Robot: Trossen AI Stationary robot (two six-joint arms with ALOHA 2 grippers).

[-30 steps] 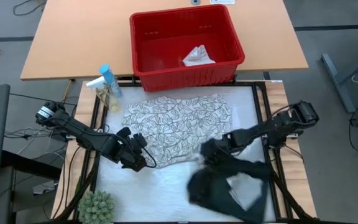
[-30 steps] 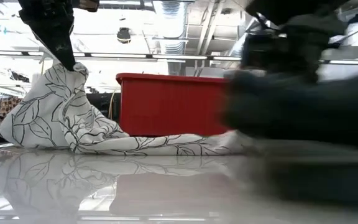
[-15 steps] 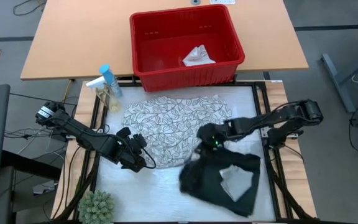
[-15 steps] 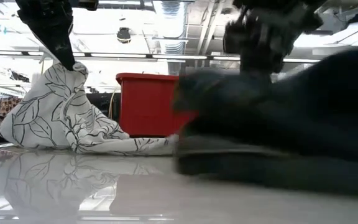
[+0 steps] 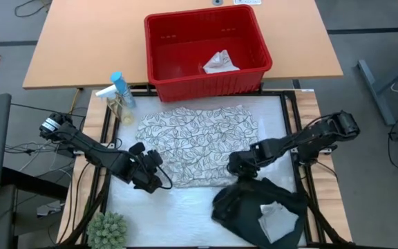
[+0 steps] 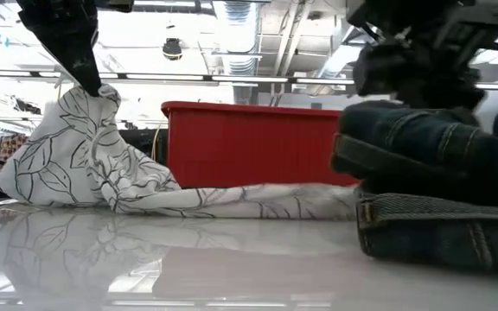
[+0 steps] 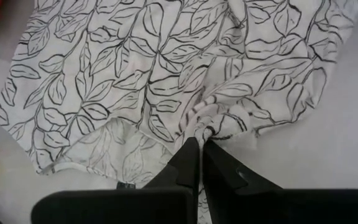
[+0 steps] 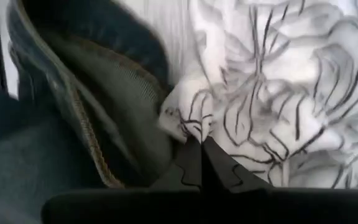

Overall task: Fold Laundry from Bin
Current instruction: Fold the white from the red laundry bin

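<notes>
A white table is seen from above, with a tan table behind it carrying the red bin. In the bin, 1 small whitish cloth lies near its right wall. A spray bottle rests by the white table's far left corner, and a small green plant stands at the near left corner.

The leaf cloth is spread over the middle of the white table, just in front of the bin. Its near left edge is pinched by the left gripper, whose 2 fingers are pressed together on a bunched fold, as the left wrist view shows. In the low view that corner of the leaf cloth is seen lifted into a peak above the surface, with the bin behind it.

The right gripper is placed at the cloth's near right edge, its fingers closed on a small tuck of the leaf cloth. Just beside it, the dark garment is heaped at the near right of the table, touching the leaf cloth's edge, with a pale patch showing on top. In the low view the garment is seen as folded denim with stitched seams.
</notes>
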